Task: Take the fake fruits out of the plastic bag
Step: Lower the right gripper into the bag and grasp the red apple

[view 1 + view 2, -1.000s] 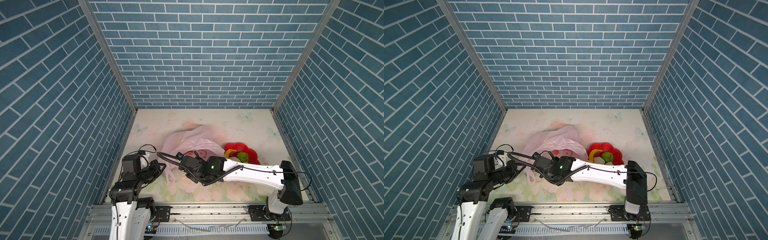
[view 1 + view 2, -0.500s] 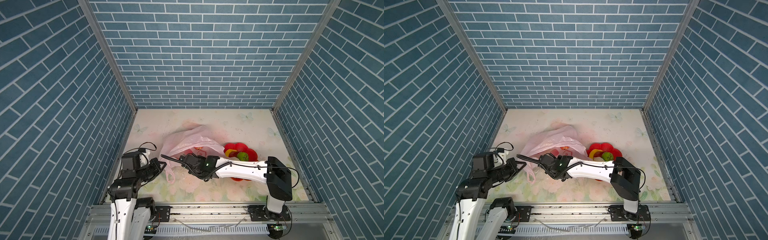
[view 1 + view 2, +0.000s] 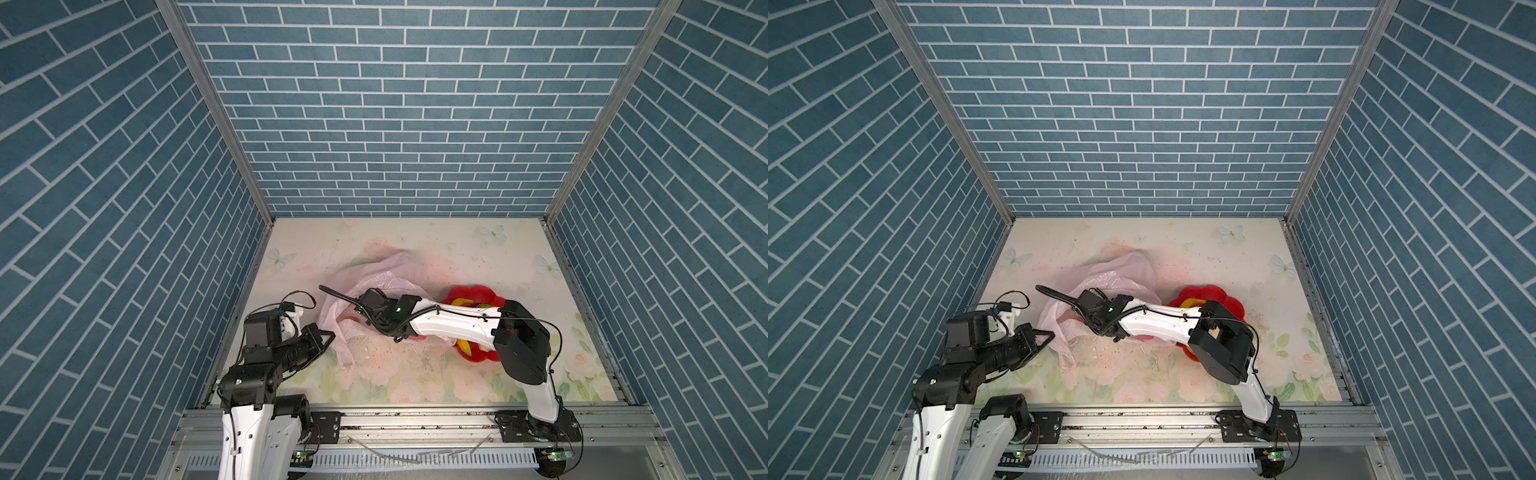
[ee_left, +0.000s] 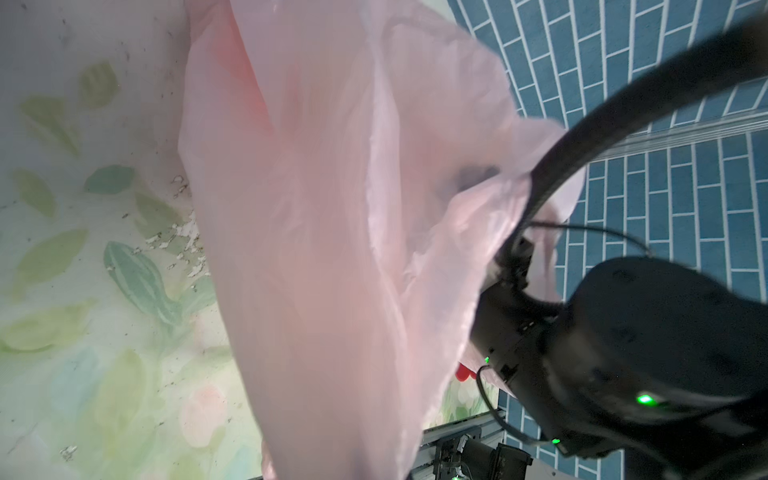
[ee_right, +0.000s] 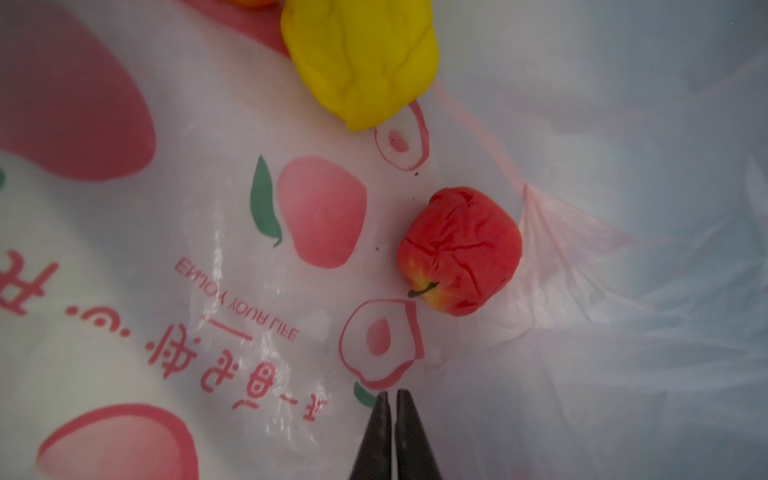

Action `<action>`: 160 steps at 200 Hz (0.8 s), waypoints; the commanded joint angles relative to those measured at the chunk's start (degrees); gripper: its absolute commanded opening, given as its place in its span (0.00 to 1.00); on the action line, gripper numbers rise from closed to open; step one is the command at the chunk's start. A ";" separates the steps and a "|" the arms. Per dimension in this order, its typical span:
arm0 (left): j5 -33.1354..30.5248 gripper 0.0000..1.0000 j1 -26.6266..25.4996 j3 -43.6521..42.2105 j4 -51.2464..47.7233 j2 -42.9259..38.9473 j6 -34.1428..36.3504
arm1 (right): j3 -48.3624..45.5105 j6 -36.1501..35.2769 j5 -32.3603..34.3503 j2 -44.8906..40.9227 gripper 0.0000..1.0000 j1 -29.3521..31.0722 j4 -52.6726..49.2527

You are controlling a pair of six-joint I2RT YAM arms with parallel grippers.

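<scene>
The pink plastic bag [image 3: 386, 274] [image 3: 1121, 270] lies left of the table's middle. My left gripper [image 3: 330, 334] [image 3: 1050, 336] is shut on its near edge and holds the mouth up; in the left wrist view the pink film [image 4: 332, 208] hides the jaws. My right arm [image 3: 449, 328] reaches into the mouth. Inside the bag, my right gripper [image 5: 392, 395] is slightly open and holds nothing. A wrinkled red fake fruit [image 5: 459, 251] lies just ahead of its tips. A yellow fruit [image 5: 361, 58] lies farther in.
A red flower-shaped plate [image 3: 478, 291] [image 3: 1196, 291] sits right of the bag, partly under my right arm, with a yellow banana [image 3: 461, 302] and a green fruit [image 3: 482, 306] on it. A loose bag handle [image 3: 345, 361] hangs toward the front edge. Brick walls enclose the table.
My right arm has pushed forward and deeper into the bag's mouth, its elbow swinging left. The left gripper has kept its hold on the bag's edge.
</scene>
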 commanded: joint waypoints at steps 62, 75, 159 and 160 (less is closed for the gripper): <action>3.72 0.03 -0.16 -4.57 -0.20 -1.35 1.63 | 3.84 17.58 0.49 2.83 0.33 -2.78 5.90; 4.12 0.03 -0.16 -4.51 0.34 -1.35 1.31 | 2.17 19.15 -0.44 2.08 0.44 -3.28 8.14; 7.12 0.03 -0.16 -6.07 9.85 -0.57 -5.16 | 1.40 23.12 -0.53 3.19 0.67 -5.24 11.79; 7.16 0.03 -0.21 -6.04 10.09 -0.52 -5.26 | 1.40 23.16 -0.50 3.24 0.68 -5.27 11.79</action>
